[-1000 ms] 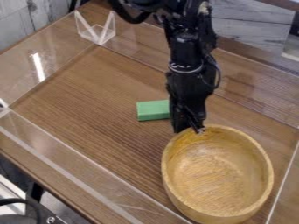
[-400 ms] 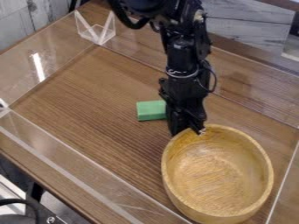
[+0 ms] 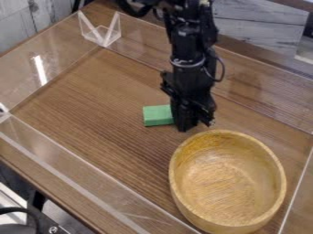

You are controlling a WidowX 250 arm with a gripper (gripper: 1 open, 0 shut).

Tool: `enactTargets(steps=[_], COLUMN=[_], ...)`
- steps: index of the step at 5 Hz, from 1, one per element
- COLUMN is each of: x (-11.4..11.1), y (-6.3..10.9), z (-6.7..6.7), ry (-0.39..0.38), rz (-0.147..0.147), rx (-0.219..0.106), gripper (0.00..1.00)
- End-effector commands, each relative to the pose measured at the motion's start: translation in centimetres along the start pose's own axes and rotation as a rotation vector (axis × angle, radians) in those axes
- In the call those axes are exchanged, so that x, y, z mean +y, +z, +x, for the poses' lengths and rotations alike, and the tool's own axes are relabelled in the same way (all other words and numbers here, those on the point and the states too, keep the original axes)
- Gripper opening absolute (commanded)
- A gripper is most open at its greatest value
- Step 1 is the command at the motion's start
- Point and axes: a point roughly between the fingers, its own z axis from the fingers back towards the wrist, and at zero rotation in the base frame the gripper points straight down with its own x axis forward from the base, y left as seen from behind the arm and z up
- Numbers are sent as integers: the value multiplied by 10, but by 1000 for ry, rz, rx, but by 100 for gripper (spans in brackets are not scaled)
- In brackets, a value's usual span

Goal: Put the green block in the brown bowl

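Observation:
The green block [image 3: 156, 115] lies flat on the wooden table, just beyond the brown bowl [image 3: 178, 174], which stands empty at the front right. My gripper [image 3: 191, 124] hangs straight down from the black arm, its tips close to the table right beside the block's right end. The fingers are apart and hold nothing. The gripper body hides the block's right edge, so I cannot tell whether they touch.
A low clear acrylic wall [image 3: 73, 160] runs around the wooden table top. A clear plastic stand [image 3: 101, 29] sits at the back left. A grey surface lies beyond the table's far right edge.
The gripper has moved from over the bowl's far rim back and slightly left, ending beside the green block. It stayed open; block and bowl have not moved.

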Motion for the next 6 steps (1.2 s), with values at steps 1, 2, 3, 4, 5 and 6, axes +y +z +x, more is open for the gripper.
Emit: enactTargets(steps=[1, 2, 3, 4, 5, 6], x=[7, 9, 7, 4, 2, 1], y=[20, 24, 22, 19, 17, 19], z=[9, 8, 9, 10, 11, 12], ry=[14, 33, 23, 14, 4, -27], rz=[24, 24, 22, 20, 17, 14], rx=[-70, -75, -79, -83, -87, -88], gripper=[0, 0, 0, 0, 0, 0])
